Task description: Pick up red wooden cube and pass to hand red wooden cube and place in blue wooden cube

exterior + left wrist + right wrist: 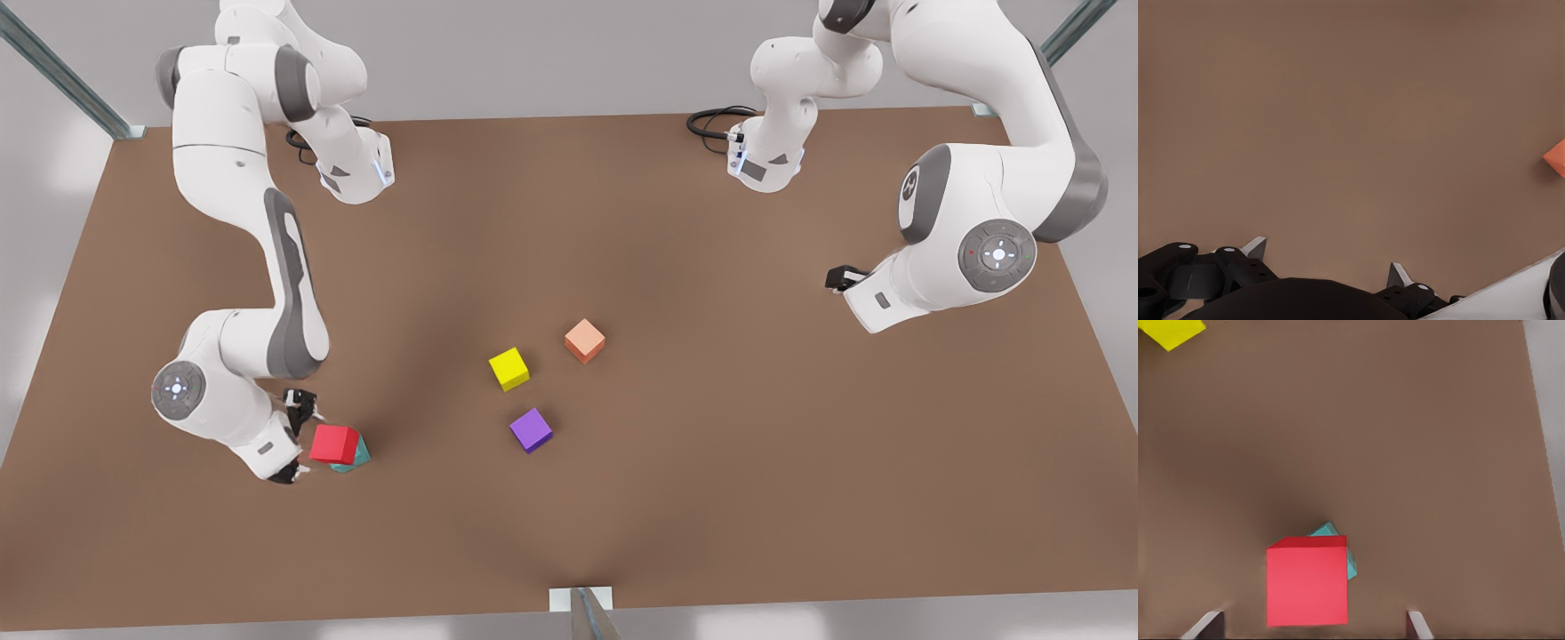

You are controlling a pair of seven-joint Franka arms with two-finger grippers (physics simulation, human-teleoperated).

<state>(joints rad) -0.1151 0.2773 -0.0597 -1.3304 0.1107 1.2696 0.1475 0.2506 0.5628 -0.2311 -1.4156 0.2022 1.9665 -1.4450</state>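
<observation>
Right gripper (pixel 298 437) released, fingers spread beside red wooden cube (pixel 334 444); cube sits atop blue wooden cube (pixel 359 454); left gripper (pixel 836 278) open, waiting above table (pixel 711 498).

We see the brown table (pixel 1338 133). The left gripper (pixel 1328 267) has its two finger tips wide apart. A bit of an orange cube (pixel 1557 157) peeks in at the edge.

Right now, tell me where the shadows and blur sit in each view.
Front view: a soft dark patch on the table behind the yellow cube; smeared edges at the right pincer beside the red cube. Right wrist view: a dim shadow behind the red cube and blue cube. Left wrist view: evenly lit brown table.
</observation>
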